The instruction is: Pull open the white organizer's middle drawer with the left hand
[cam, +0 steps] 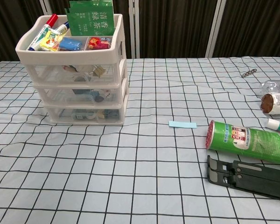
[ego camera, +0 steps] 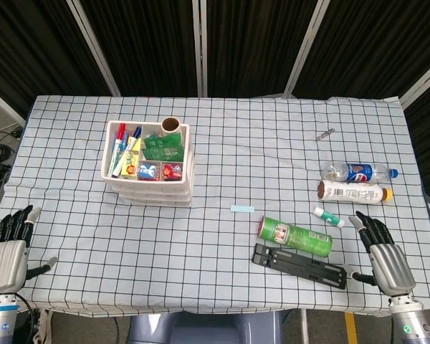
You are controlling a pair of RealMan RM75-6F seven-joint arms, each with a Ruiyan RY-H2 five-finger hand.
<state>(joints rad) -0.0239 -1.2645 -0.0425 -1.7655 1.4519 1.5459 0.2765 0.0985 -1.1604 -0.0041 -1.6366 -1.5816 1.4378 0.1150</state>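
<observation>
Here, each line takes one part of the scene.

Tabletop: the tabletop [ego camera: 222,272] is covered by a white cloth with a dark grid.
Organizer: the white organizer [cam: 77,72] stands on the far left part of the tabletop, well apart from both hands.
Middle drawer: the middle drawer [cam: 81,95] sits flush between the top and bottom drawers, closed; small items show dimly through its clear front.
Top tray: the marker pens [ego camera: 122,149] lie at the tray's left, and a green packet [cam: 90,17] stands upright at the back.
Left hand: the left hand [ego camera: 7,251] hovers over the near left edge of the tabletop, fingers [ego camera: 16,222] spread and holding nothing.
Right hand: the right hand [ego camera: 383,254] hovers over the near right edge, fingers spread, empty.
Green can: the green can [ego camera: 295,236] lies on its side, just behind the black folding stand [ego camera: 299,266].
Bottles: the Pepsi bottle [ego camera: 358,172] and a brown-and-white bottle [ego camera: 351,191] lie side by side on the right.
Small items: a blue paper slip [ego camera: 241,208] lies near the centre; a small white and green tube [ego camera: 328,216] lies near the can.
</observation>
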